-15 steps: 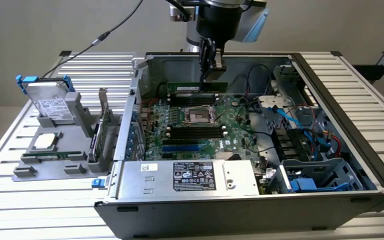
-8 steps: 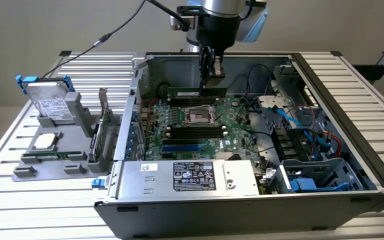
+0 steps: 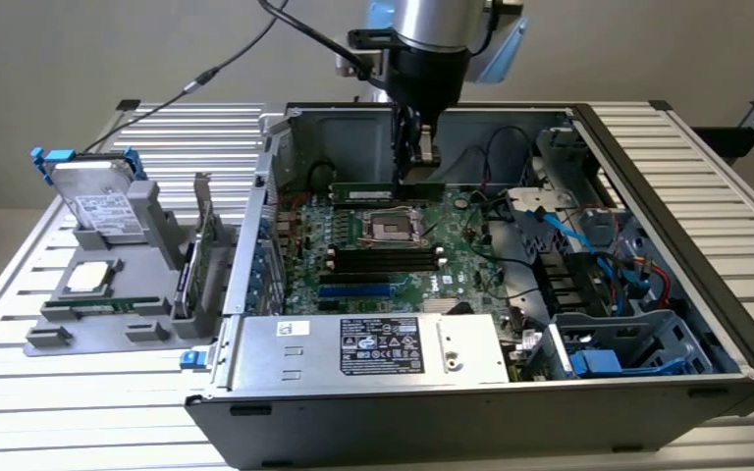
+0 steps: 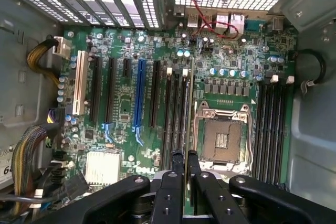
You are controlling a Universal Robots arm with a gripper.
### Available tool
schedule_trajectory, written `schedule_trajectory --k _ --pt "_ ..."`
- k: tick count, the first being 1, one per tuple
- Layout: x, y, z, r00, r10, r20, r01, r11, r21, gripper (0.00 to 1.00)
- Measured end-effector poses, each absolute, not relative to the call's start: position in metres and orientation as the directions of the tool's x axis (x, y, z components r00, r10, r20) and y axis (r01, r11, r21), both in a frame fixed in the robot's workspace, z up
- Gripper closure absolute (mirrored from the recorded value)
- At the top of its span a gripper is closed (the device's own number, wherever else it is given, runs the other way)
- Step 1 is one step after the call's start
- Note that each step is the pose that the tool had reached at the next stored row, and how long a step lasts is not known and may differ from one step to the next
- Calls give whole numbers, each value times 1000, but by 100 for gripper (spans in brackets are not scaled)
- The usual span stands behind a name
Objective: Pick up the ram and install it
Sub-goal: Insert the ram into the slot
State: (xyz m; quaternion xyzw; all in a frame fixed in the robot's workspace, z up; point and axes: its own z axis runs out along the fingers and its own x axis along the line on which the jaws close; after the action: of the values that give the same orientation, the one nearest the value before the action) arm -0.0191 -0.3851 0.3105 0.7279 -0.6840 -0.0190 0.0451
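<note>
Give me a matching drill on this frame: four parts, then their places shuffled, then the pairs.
1 ram
2 CPU socket
3 hard drive
4 power supply

A on the grey stand outside the case
B on the motherboard between slot banks
C clamped in the gripper above the motherboard
D inside the case at its near wall

Pairs: 1-C, 2-B, 3-A, 4-D

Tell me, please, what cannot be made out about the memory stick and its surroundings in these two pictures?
The memory stick in the gripper: chips and label too small in the exterior view; edge-on in the wrist view.
Whether it touches a slot: the stick covers its own lower edge, wrist view; too small, exterior view.
Print on the power supply label: too small, exterior view.
</note>
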Motion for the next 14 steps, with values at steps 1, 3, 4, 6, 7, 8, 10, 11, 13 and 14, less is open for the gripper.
schedule_trajectory --k 1,3,4,6,7,8,10,11,13,14 --pt "-19 -386 309 63 -997 34 -994 -59 91 86" --pt "-19 -387 305 61 -998 34 -994 -57 91 86" --pt "-19 -388 303 60 -998 34 -994 -56 91 86" --pt "-19 -390 300 57 -998 34 -994 -54 90 86" --pt "-19 -391 298 56 -998 34 -995 -53 90 86" --pt "-19 -392 296 55 -998 34 -995 -52 90 86" --pt "-19 -394 292 54 -998 34 -995 -50 89 86" --pt "-19 -394 290 53 -998 34 -995 -50 89 86" --pt "-19 -394 287 52 -998 34 -995 -49 89 86" --pt "-19 -394 285 52 -998 34 -995 -49 89 86"
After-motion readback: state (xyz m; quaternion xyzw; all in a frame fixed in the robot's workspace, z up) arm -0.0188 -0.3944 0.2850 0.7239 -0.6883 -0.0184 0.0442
